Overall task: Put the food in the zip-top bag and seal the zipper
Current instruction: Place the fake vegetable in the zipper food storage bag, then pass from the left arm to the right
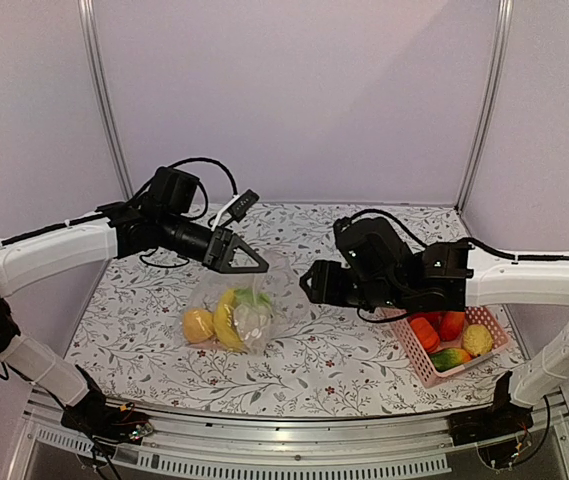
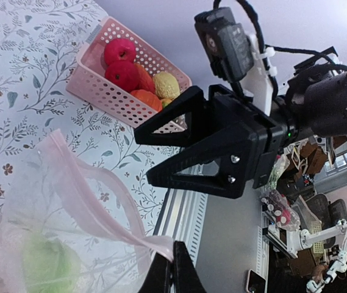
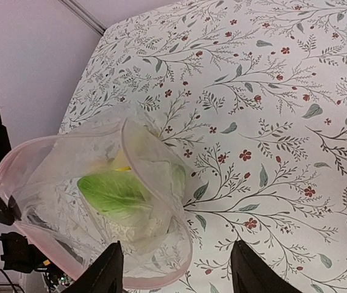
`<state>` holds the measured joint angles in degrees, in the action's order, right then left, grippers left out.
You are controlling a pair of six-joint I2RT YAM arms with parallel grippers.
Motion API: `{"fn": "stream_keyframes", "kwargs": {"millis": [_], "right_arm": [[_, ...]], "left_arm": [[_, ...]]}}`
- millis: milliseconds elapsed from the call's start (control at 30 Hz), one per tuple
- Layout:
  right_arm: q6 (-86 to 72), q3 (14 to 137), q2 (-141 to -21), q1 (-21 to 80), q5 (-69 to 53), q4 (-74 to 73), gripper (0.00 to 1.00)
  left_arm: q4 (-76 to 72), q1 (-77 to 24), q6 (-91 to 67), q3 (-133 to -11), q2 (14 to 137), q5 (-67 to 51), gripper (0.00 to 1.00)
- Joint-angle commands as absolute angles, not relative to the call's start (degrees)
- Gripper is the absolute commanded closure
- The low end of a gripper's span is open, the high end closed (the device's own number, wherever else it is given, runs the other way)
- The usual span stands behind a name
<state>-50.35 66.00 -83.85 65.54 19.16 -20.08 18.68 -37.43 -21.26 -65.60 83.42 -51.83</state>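
Left wrist — left hand (image 2: 173,270) pinches zip-top bag (image 2: 57,207) by its rim.

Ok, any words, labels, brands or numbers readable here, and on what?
None readable.
Bag, basket and table: no lettering, only the table's floral print.
Black camera: no legible marking.
Clutter beyond the table: too small and blurred to read.
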Motion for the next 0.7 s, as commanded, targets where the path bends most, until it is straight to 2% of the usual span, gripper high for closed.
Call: {"fn": "stream_keyframes", "kwargs": {"millis": [0,100,300,500,667], "right_arm": [[-49.13,67.17,-87.82,64.91,15.27,-22.13,0.42],[-48.79,68.22,-89.82,64.81,14.81,-22.28,0.48],[-48.53,69.44,-92.96,64.76,16.09,-23.18,0.66],[-48.58,71.25,-92.97,64.72,14.46,-23.11,0.99],[-44.96,73.33,-87.94,64.97,11.33,-18.03,1.0]], "left_arm": [[16.7,-36.74,-21.36,-64.87,83.98,-52.59,1.0],[16.69,-36.74,-21.29,-64.86,83.94,-52.62,1.0],[16.65,-36.74,-21.27,-64.86,83.87,-52.48,1.0],[17.52,-36.78,-20.61,-65.31,83.72,-51.8,1.0],[19.86,-34.63,-18.96,-66.61,82.1,-51.35,1.0]]}}
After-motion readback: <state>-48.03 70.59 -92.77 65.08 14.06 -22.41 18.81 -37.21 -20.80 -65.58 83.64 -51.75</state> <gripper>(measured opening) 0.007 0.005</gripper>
